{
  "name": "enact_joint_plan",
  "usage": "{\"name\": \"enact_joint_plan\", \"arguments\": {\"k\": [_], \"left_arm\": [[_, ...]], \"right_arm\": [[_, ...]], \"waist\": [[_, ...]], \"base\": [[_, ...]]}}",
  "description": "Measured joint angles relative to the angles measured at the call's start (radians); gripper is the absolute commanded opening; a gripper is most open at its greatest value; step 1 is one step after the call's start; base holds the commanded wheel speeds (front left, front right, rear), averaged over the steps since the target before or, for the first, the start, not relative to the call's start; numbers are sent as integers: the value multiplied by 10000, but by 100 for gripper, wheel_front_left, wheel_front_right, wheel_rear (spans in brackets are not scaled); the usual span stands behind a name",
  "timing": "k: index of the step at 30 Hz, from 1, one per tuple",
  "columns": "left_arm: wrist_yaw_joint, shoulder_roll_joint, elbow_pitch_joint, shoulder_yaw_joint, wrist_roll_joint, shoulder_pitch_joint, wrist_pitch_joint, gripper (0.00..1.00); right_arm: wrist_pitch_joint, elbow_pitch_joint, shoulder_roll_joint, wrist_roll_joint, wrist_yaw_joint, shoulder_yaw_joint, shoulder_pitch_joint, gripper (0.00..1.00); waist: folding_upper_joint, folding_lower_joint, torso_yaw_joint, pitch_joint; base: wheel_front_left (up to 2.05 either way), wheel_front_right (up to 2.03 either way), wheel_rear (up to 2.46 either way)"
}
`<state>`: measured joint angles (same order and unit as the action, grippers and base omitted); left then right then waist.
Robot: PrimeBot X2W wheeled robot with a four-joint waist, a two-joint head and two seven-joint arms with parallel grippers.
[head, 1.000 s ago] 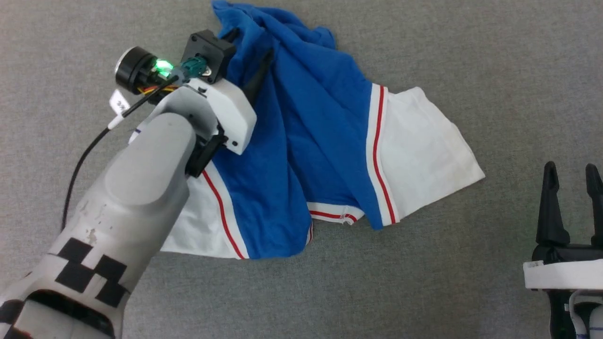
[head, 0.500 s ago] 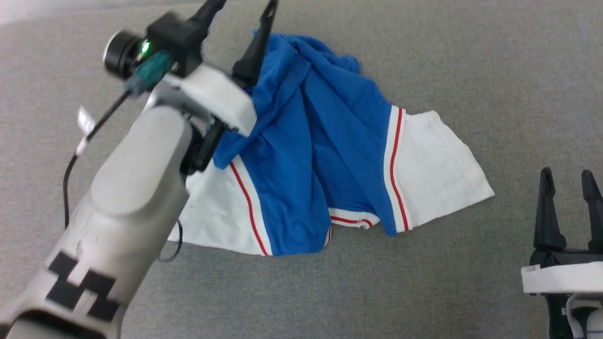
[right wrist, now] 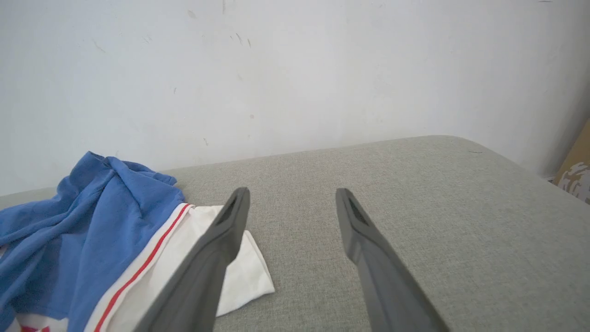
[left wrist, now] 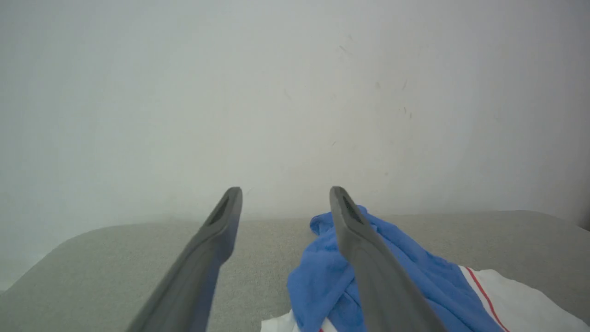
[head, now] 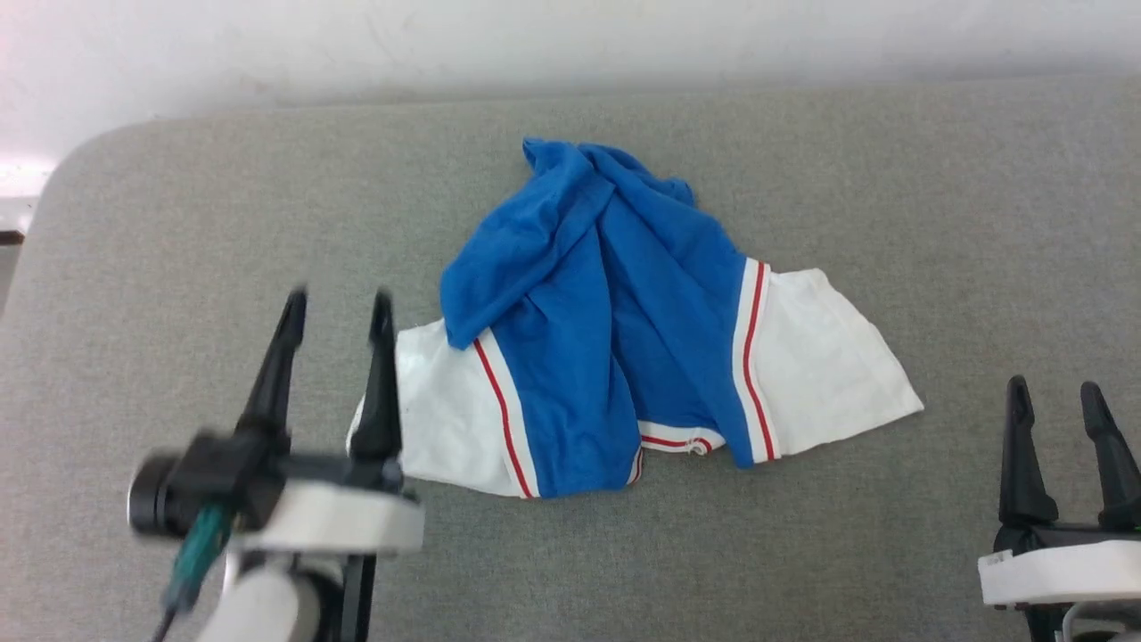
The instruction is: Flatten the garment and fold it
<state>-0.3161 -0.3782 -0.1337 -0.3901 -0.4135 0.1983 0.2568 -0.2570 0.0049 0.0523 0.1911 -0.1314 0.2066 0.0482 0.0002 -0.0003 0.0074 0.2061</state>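
The royal-blue garment (head: 615, 357) lies crumpled in the middle of the grey padded surface, its white sleeves with thin red stripes spread left and right and the blue body bunched toward the far side. No lettering shows. My left gripper (head: 337, 308) is open at the lower left, its fingertips just left of the left white sleeve, holding nothing. My right gripper (head: 1056, 397) stands open at the lower right, apart from the right sleeve. The garment (left wrist: 405, 276) lies right of the left fingers in the left wrist view, and the garment (right wrist: 101, 235) is at the lower left of the right wrist view.
The grey surface (head: 178, 223) has a rounded far-left corner and ends at a white wall (head: 570, 36) behind. A brown patterned object (right wrist: 576, 177) sits past the surface's right edge in the right wrist view.
My left gripper has let go of the blue fabric and drawn back from over the garment to the lower left. The bunched cloth dropped onto the surface. The head camera has tilted up, showing the wall.
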Motion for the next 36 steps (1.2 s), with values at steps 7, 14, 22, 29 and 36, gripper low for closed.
{"name": "enact_joint_plan", "arguments": {"k": [7,14,22,29,36], "left_arm": [[-10,880,-826,1231,736,-3173,2,100],[527,1151,-719,1797,1352,-3860,0,100],[1133,1517,-610,2038,1720,-3855,0,100],[1586,1768,-481,2109,1889,-3572,0,100],[1944,2036,-259,2182,1971,-3155,0,100]], "right_arm": [[0,105,4,127,0,-35,509,100],[10,115,2,52,0,-167,638,100],[1542,-431,2,-322,0,-362,-576,100],[5010,-234,-6,-623,-2,-439,-2412,100],[8976,456,548,-936,2,-744,-3049,100]], "waist": [[0,1,73,-492],[0,2,279,-779],[0,3,299,-680],[0,4,288,-184],[0,4,470,411]], "base": [[0,0,0],[0,0,0],[0,0,0],[0,0,0],[0,0,0]]}}
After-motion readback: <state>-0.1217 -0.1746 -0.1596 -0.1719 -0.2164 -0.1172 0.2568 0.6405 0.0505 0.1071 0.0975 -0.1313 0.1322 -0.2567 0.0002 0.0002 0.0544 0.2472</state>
